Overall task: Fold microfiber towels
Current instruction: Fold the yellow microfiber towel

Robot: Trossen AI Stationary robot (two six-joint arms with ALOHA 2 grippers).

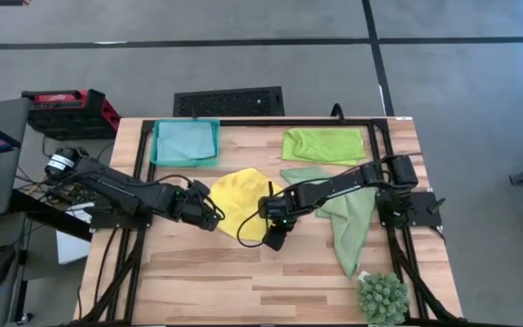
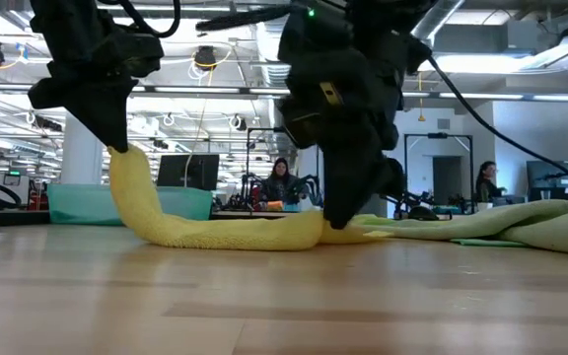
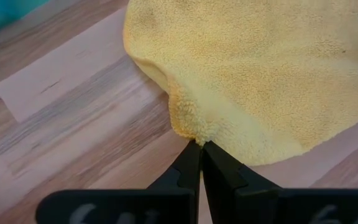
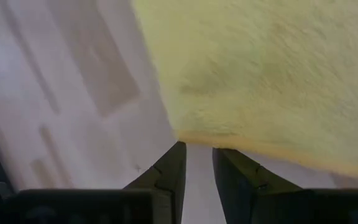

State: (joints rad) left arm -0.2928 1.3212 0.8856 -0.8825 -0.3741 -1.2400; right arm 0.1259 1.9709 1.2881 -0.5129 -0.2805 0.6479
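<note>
The left gripper is pinching a corner of the soft yellow microfiber towel between fully closed fingers and lifting that corner off the wooden slatted tabletop. The right gripper is hovering at the towel's opposite edge with its fingers slightly apart, gripping nothing that can be seen. The yellow towel is lying rumpled at the tabletop's centre, between the two arms.

A light blue towel is sitting at the far left, a lime green towel at the far right, and a sage green towel is draping just right of the yellow one.

To fold well, the right fingers probably need to be closing on the edge first; then both corners should be travelling together, level, so the edges meet squarely.
</note>
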